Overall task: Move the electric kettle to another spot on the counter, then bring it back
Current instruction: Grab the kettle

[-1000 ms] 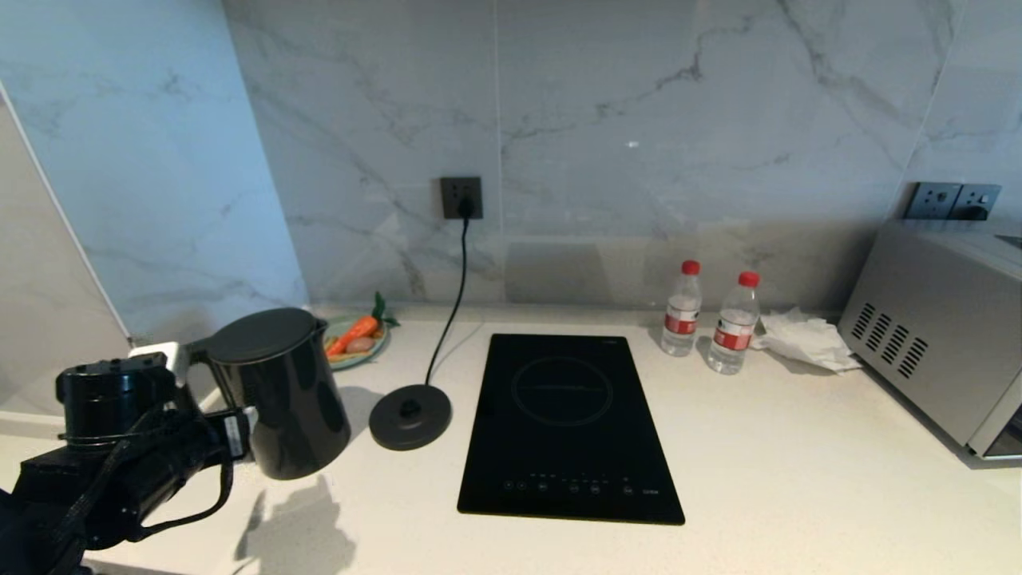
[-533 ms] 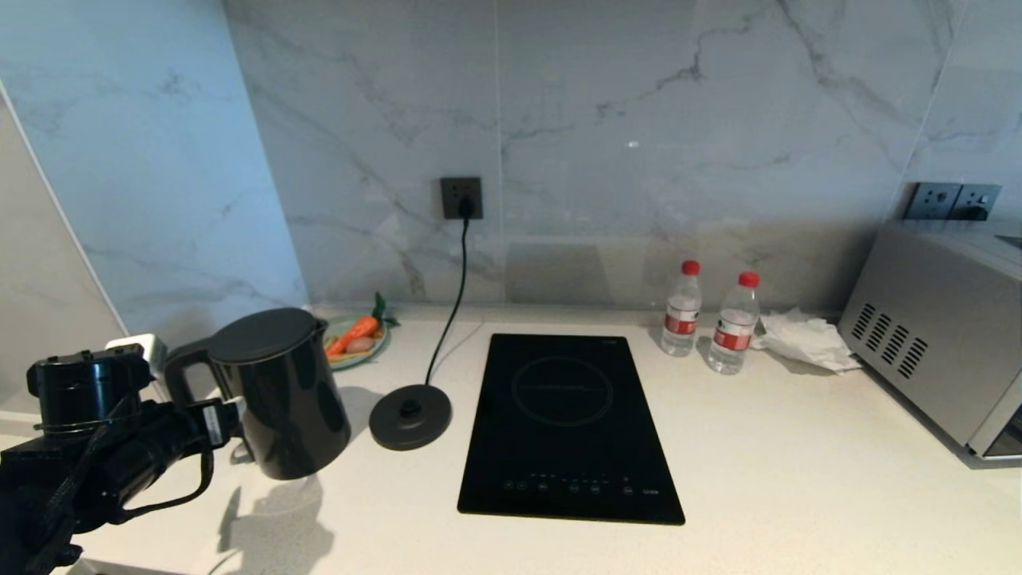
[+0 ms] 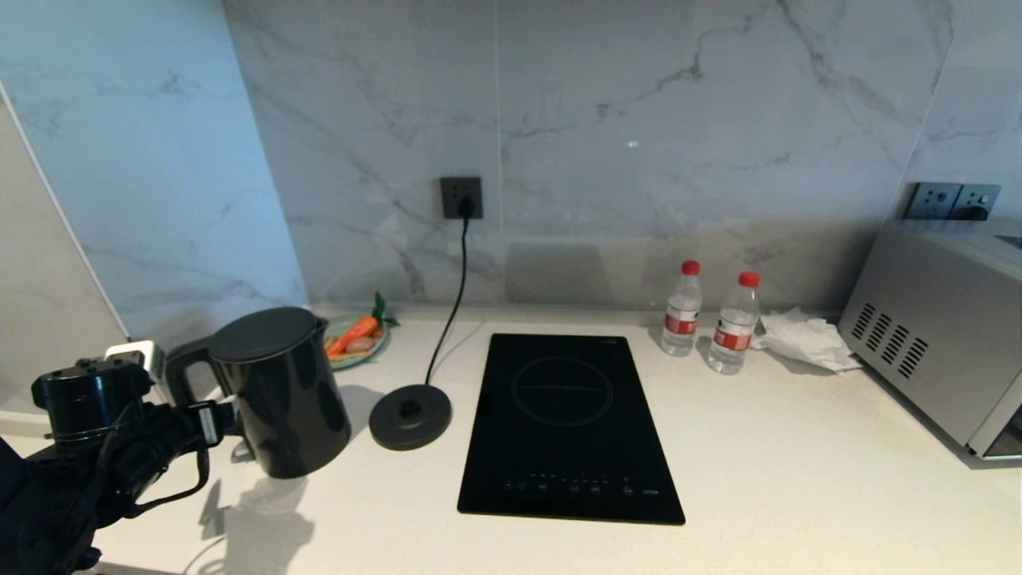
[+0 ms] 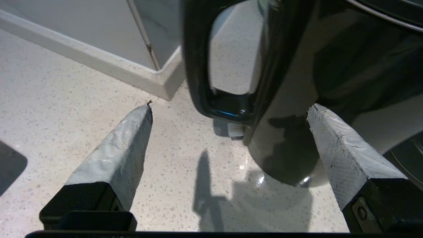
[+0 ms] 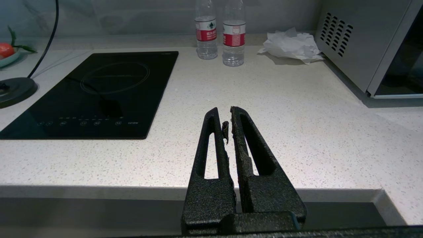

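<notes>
Left gripper [image 4: 229,109]: jaws spread wide, holding nothing, low at the counter's [image 3: 782,479] left end.
Kettle [image 3: 283,391]: upright on the counter, just ahead of the claw, loop handle facing it; base disc [image 3: 409,415] stands apart to its right.
Axis: kettle's long axis vertical; handle runs top to bottom.
Nearer arm: left; right gripper [image 5: 229,120] parked, fingers together, at the front edge.
Change: claw has let go of the handle and backed off; kettle unmoved.
</notes>
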Robot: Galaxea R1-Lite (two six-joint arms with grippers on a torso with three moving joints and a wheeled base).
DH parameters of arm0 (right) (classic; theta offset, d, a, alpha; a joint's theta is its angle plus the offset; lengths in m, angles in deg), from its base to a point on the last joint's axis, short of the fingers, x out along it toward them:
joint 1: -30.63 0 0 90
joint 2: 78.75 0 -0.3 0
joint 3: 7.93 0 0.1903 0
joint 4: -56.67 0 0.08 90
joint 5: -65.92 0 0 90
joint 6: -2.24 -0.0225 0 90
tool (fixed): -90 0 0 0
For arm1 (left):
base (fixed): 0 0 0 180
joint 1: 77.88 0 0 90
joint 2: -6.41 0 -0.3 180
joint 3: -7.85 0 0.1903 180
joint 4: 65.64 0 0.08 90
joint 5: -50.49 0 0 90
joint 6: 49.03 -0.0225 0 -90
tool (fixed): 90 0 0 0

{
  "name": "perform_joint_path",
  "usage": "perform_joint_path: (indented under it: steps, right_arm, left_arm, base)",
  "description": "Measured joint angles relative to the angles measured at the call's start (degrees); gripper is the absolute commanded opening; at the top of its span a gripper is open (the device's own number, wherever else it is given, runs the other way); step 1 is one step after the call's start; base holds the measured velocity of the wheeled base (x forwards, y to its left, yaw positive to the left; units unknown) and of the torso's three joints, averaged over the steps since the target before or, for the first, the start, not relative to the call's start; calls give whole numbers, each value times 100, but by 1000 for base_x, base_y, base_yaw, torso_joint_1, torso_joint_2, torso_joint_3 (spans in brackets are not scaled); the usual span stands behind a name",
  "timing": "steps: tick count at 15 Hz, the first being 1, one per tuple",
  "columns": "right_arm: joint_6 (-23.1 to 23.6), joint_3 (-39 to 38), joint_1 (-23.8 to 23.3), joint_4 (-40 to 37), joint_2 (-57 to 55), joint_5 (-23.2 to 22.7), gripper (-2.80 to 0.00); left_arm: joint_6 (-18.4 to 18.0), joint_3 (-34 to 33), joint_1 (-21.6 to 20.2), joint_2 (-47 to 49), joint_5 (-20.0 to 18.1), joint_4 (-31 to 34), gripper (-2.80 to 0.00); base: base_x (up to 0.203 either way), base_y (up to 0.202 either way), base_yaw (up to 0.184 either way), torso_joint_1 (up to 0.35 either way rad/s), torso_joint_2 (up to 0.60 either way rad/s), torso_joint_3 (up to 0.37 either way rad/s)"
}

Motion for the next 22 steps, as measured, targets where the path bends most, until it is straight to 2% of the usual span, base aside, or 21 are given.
perform_joint_path:
  steps: [3, 11, 16, 18, 22]
  right_arm:
    - [-2, 0, 0, 0, 0, 0, -280]
    - [0, -2, 0, 0, 0, 0, -280]
    - [0, -2, 0, 2, 0, 0, -280]
    - [0, -2, 0, 2, 0, 0, -280]
    - [0, 0, 0, 2, 0, 0, -280]
  left_arm:
    - [-2, -83, -143, 65, -168, -82, 0]
    - [17, 203, -189, 306, -156, -97, 0]
    - [-13, 217, -486, 504, -198, -339, 0]
    - [-24, 215, -616, 524, -369, -340, 0]
    - [-50, 348, -650, 553, -432, -350, 0]
  base:
    - [0, 0, 0, 0, 0, 0]
    - [0, 0, 0, 0, 0, 0]
    - [0, 0, 0, 0, 0, 0]
    - [0, 0, 0, 0, 0, 0]
    - [0, 0, 0, 0, 0, 0]
